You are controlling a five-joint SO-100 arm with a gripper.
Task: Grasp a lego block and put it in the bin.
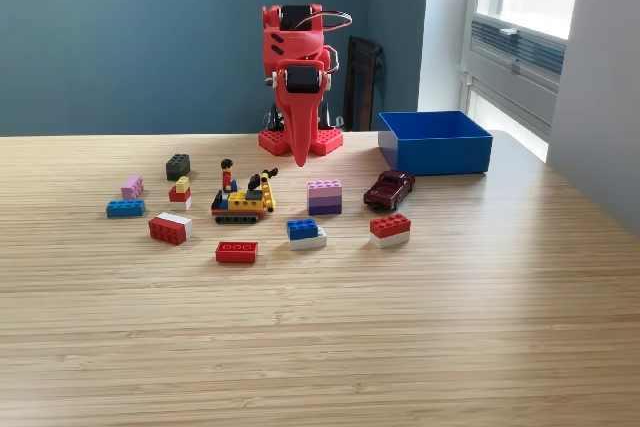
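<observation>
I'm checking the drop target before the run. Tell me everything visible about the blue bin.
The bin is bright blue, rectangular and shallow, with straight walls of what looks like plastic. It stands upright and open-topped on the wooden table, at the exterior view's right, beside the arm's red base. No contents show. A dark red toy car sits just in front, apart.

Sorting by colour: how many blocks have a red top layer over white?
2: red-on-white block at the exterior view's left, and red-on-white block at its right, near the toy car.
</observation>
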